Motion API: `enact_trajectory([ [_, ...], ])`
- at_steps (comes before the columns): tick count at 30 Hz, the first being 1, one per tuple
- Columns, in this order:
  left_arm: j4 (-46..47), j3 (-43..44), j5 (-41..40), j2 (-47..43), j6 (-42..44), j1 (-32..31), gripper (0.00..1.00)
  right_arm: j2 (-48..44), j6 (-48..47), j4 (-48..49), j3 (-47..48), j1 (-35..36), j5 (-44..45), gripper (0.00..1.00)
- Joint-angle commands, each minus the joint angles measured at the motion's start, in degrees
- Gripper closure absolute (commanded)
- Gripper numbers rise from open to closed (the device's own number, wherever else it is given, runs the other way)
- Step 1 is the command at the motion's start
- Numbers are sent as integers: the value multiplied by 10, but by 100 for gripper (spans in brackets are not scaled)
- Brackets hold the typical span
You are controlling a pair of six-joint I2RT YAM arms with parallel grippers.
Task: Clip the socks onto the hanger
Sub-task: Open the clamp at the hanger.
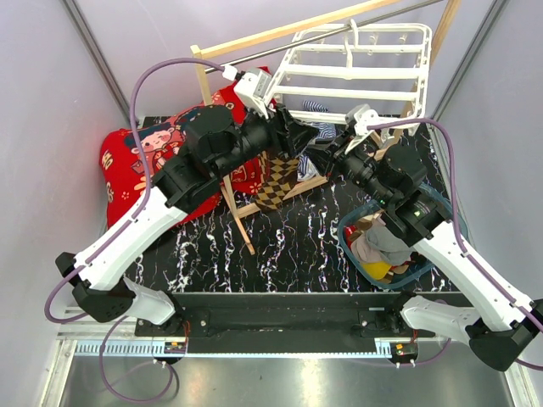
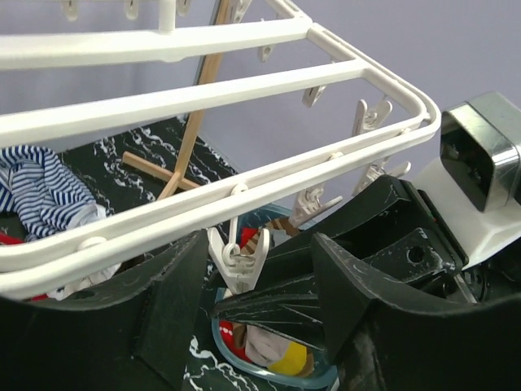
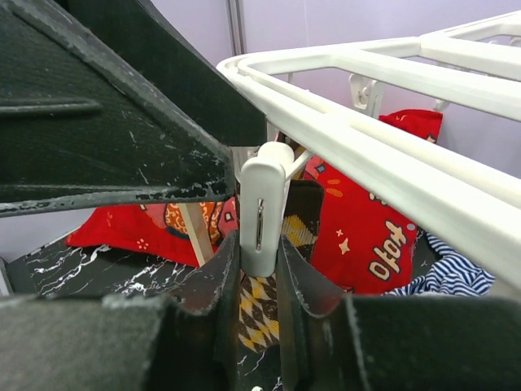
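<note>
Bright, even light, soft shadows; the nearest black fingers (image 3: 106,342) look slightly blurred.

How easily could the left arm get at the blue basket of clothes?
Probably not: the blue basket lies far right, with the right arm stretched over it; the left claw is up at the hanger.

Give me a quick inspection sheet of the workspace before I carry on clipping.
Surface: black marbled table.
Job's things: white hanger hanging at the wooden rack; checkered sock dangling beneath its near rail.
Clutter: red cushion, striped cloth, basket of laundry.
Grippers: right gripper shut on a clip peg; left gripper open beside it.
Cables: purple cables looping over both arms, no snag seen.
Surroundings: grey walls; nothing else seen.
</note>
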Motion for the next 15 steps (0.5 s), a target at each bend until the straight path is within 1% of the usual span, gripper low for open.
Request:
enact_trajectory([
  [1,-38,16,-55,9,-20,-2,37,-14,9,25,36,8,-38,100],
  [9,-50,10,-89,-1,-17,-5,30,-13,7,23,37,8,-32,100],
  [13,-49,21,-86,7,-15,-6,31,-7,6,23,37,8,-34,100],
  [15,-45,27,-86,9,-14,-8,34,-7,5,23,37,8,-34,100],
])
